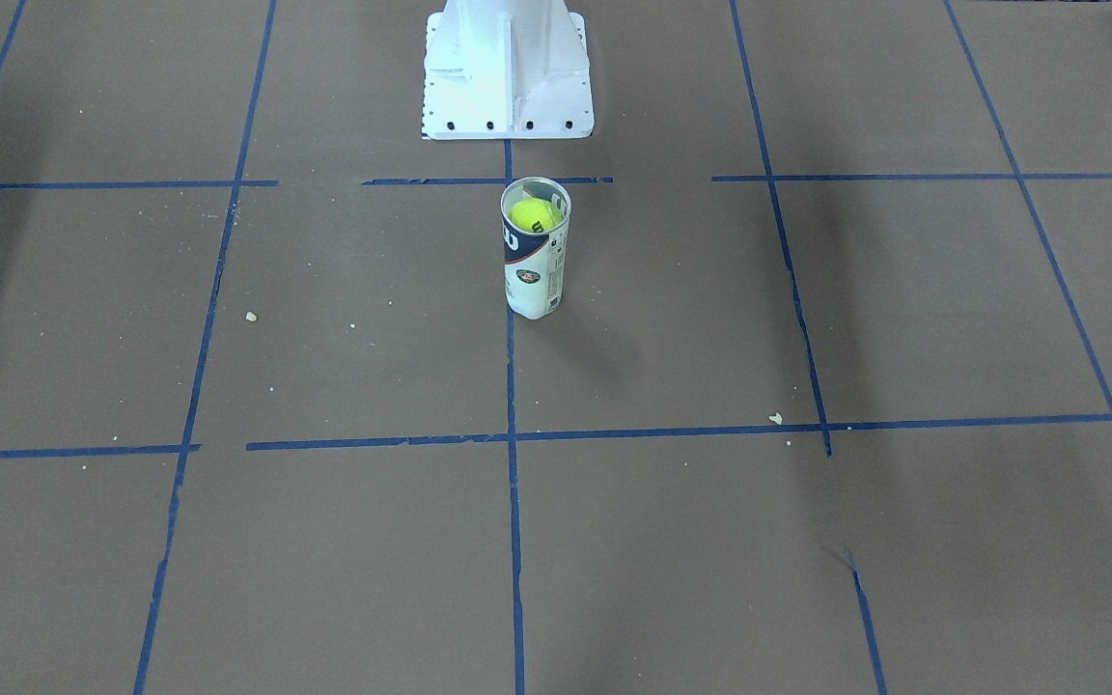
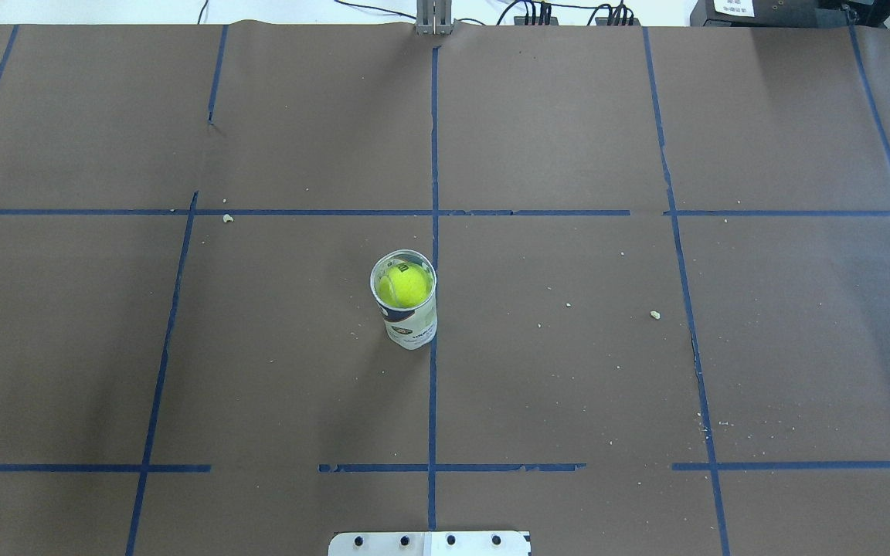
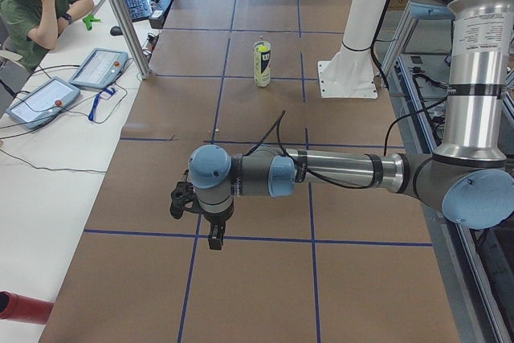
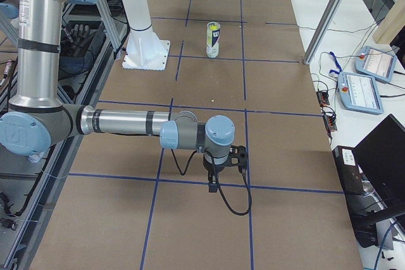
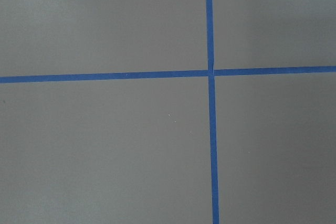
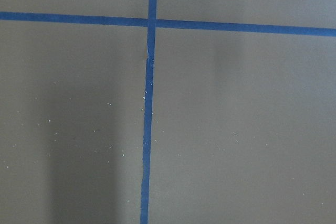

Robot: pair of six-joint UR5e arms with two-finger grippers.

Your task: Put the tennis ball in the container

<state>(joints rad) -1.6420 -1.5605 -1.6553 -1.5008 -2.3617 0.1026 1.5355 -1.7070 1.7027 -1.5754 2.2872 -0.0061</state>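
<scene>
I see the tennis ball resting inside the upright container, midway along the table and nearer its robot-side edge, so I judge the placing step done. The left pincer and right pincer hang toward the table's two ends, well apart from the container; I cannot tell whether either is open or closed. Next I need only keep both arms clear of it

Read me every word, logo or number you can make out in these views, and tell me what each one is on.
"W": white logo on the navy band of the container.
Small print and round emblem lower on its label: too small to read.
Dark mark on the tennis ball: blurred, unreadable.
</scene>
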